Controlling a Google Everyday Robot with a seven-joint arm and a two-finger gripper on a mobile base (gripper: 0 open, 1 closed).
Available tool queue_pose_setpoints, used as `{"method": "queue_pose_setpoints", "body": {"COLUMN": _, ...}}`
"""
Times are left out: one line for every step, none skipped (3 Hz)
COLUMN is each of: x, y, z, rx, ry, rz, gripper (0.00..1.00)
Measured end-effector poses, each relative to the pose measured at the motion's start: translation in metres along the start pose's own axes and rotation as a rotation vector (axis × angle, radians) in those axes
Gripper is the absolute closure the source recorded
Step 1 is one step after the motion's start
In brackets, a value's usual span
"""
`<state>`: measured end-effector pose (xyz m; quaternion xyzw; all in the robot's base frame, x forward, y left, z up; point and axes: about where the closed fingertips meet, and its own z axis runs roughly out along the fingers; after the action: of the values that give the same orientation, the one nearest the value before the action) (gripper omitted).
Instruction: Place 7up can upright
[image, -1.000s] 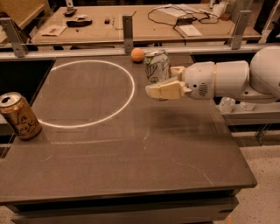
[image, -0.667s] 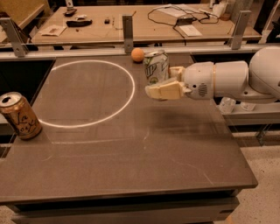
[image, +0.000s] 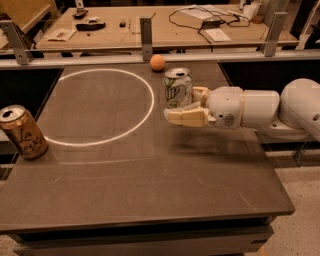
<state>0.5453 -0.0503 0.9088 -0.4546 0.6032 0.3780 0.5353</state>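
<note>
Camera view: gripper (image: 181, 105) hangs over the table (image: 150, 195), right of the ring (image: 151, 102) - fingers (image: 187, 117) pinch the 7up can (image: 177, 84) low down. The can is near upright. The far finger is mostly hidden - the can's contact with the table cannot be judged.

You see warm, fairly dim overhead light. The gripper (image: 181, 104), right of centre and closed on the 7up can (image: 177, 86), throws a soft shadow onto the table (image: 150, 195) below; the can's top glints.
</note>
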Motion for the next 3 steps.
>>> {"method": "queue_pose_setpoints", "body": {"x": 0.012, "y": 0.009, "z": 0.003, "rx": -0.02, "ry": -0.007, "rz": -0.035, "gripper": 1.0}}
{"method": "queue_pose_setpoints", "body": {"x": 0.03, "y": 0.018, "z": 0.003, "rx": -0.026, "ry": 0.03, "rz": -0.069, "gripper": 1.0}}
{"method": "queue_pose_setpoints", "body": {"x": 0.043, "y": 0.023, "z": 0.004, "rx": -0.032, "ry": 0.03, "rz": -0.075, "gripper": 1.0}}
